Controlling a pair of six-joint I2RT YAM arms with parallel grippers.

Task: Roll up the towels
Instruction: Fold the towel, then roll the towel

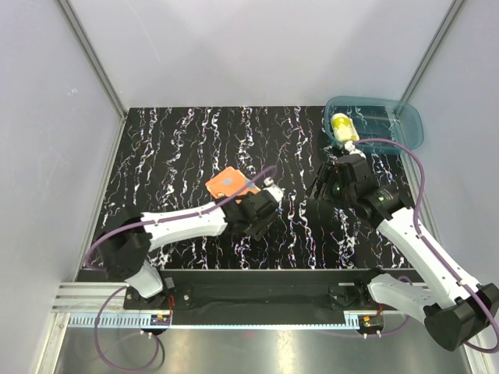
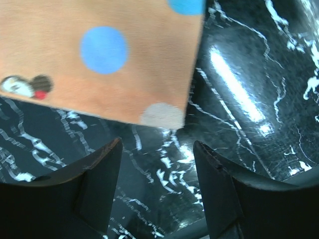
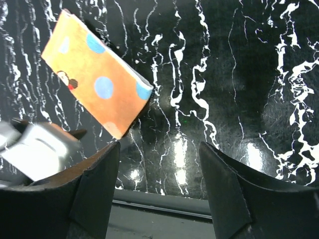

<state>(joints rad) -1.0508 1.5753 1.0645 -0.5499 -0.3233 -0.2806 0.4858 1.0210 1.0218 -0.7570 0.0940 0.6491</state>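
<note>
One orange towel with light-blue dots lies folded flat on the black marbled table. It fills the top of the left wrist view and lies at upper left in the right wrist view. My left gripper hovers open just off the orange towel's near-right corner, with only bare table between its fingers. The yellow towel lies rolled inside the teal bin. My right gripper is open over bare table, to the right of the orange towel and in front of the bin.
The teal bin stands at the table's back right corner. Pale walls and metal posts enclose the table on three sides. The left gripper's light-grey body shows at lower left in the right wrist view, close to the right gripper.
</note>
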